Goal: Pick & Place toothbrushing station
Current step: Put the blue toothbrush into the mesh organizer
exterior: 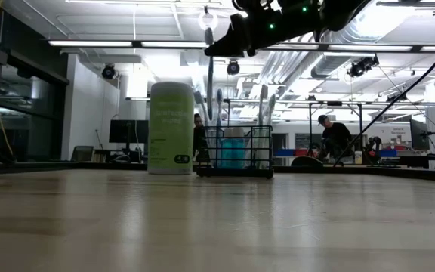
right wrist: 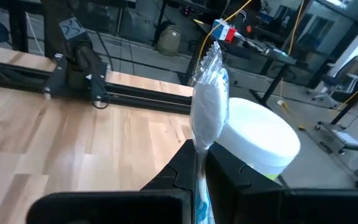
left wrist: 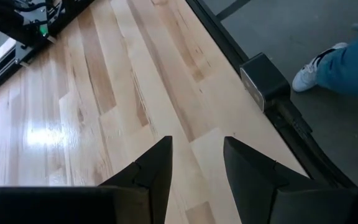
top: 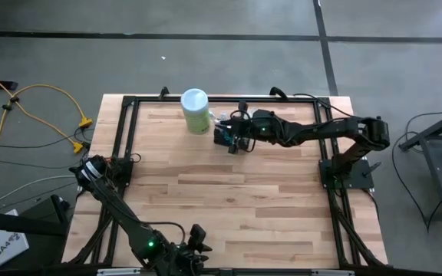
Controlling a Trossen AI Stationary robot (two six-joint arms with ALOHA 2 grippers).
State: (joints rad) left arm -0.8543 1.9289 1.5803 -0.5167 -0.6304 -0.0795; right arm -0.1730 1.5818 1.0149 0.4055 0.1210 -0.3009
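High view first: I'm seeing the left gripper point(top: 198, 244) waiting with fingers spread at the near counter point(top: 229, 192) edge. Farther back, the right gripper point(top: 231, 138) is pinching a toothbrush point(right wrist: 208, 106) (bristles wrapped) above the toothbrushing station point(exterior: 235, 153), which is sitting just beside the green canister point(top: 196, 110).

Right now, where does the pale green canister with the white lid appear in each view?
High view: pale green canister at the far table edge, left of the black wire basket.
Low view: canister left of the basket.
Left wrist view: not in it.
Right wrist view: white lid behind the shut right gripper.
Shared landmark: the basket.
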